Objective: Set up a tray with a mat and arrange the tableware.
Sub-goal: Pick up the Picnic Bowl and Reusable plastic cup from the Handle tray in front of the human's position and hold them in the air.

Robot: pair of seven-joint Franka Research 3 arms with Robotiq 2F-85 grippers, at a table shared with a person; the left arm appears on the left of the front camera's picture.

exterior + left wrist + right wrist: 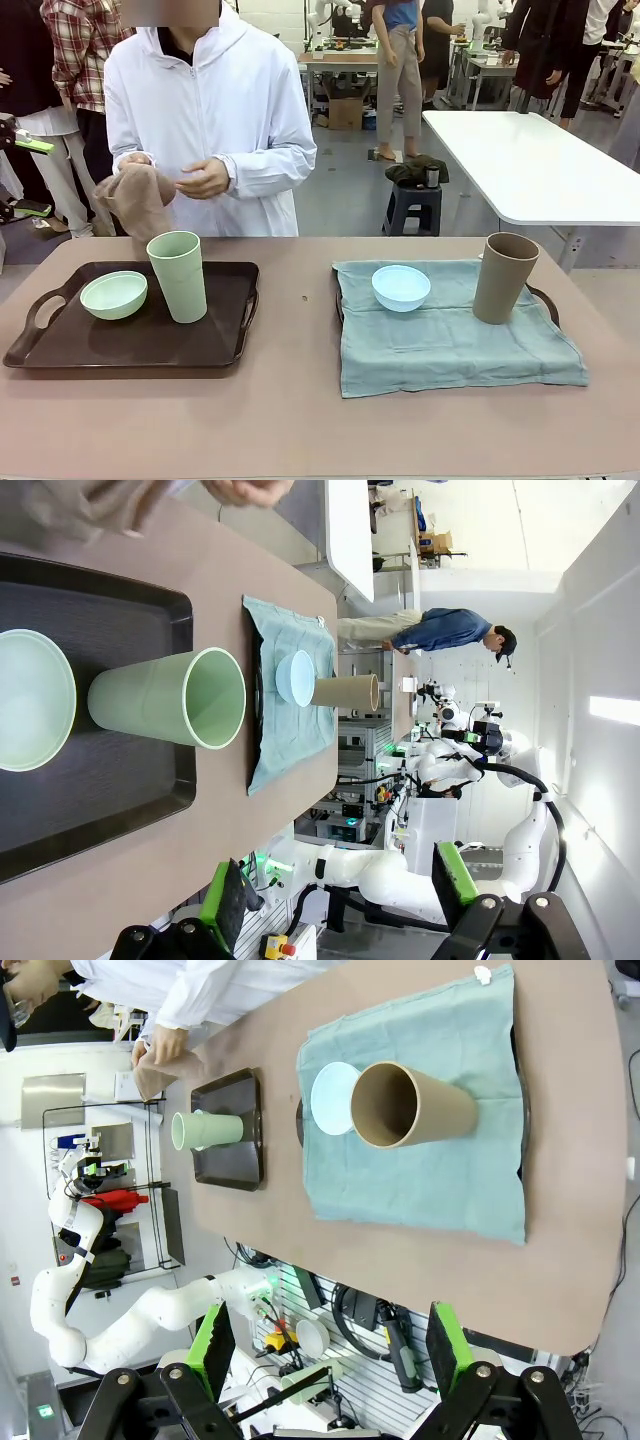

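On the left, a dark brown tray [120, 345] holds a pale green bowl [113, 295] and a tall pale green cup [178, 277]. To the right, a blue-grey mat [450, 345] covers a second tray [545, 298]; a light blue bowl [401, 287] and a brown cup [504, 278] stand on it. The person holds a brownish cloth [135, 200] behind the left tray. My left gripper [340, 900] is open, well back from the green cup [165, 698]. High up, my right gripper [330, 1355] is also open and holds nothing.
The person in a white jacket [215, 120] stands at the far edge, one hand on the cloth. Bare tabletop [300, 400] lies between the trays and along my near edge. A white table [530, 165] and other people stand farther back.
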